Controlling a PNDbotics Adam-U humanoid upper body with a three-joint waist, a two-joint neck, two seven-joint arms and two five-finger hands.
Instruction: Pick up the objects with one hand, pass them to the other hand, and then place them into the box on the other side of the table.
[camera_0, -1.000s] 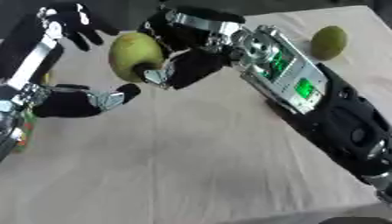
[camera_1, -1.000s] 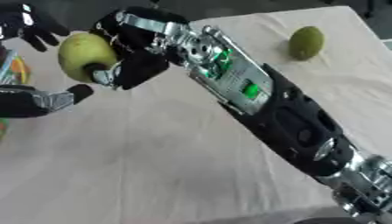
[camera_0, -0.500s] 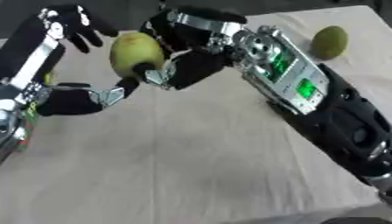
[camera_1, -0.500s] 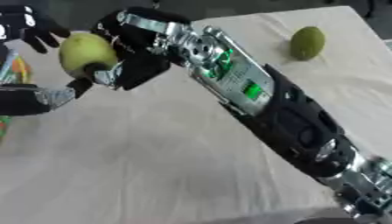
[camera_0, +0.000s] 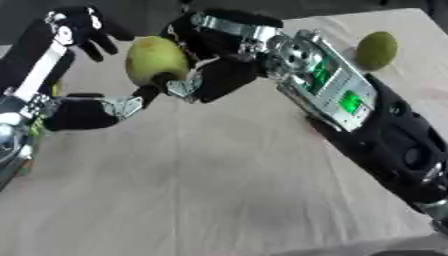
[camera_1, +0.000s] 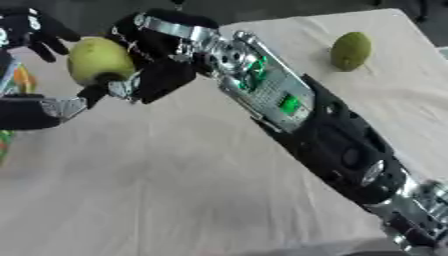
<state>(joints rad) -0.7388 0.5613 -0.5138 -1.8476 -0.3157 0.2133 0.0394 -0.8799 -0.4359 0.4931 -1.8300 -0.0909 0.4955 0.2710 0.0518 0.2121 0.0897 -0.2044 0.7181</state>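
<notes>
Green fruit (camera_0: 376, 50) far right, beige table (camera_0: 201, 190)

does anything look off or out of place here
Nothing stands out. The right hand holds a yellow-green fruit above the table, with the left hand spread open round it as if for the handover. A second fruit lies alone at the far right, unspilled.

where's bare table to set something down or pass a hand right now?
Free: the wide tan tabletop in front, between the left hand at the left edge and the right forearm running diagonally. Also the far right corner around the lone green fruit. Crowded: upper left, where both hands meet at the yellow-green fruit.
</notes>
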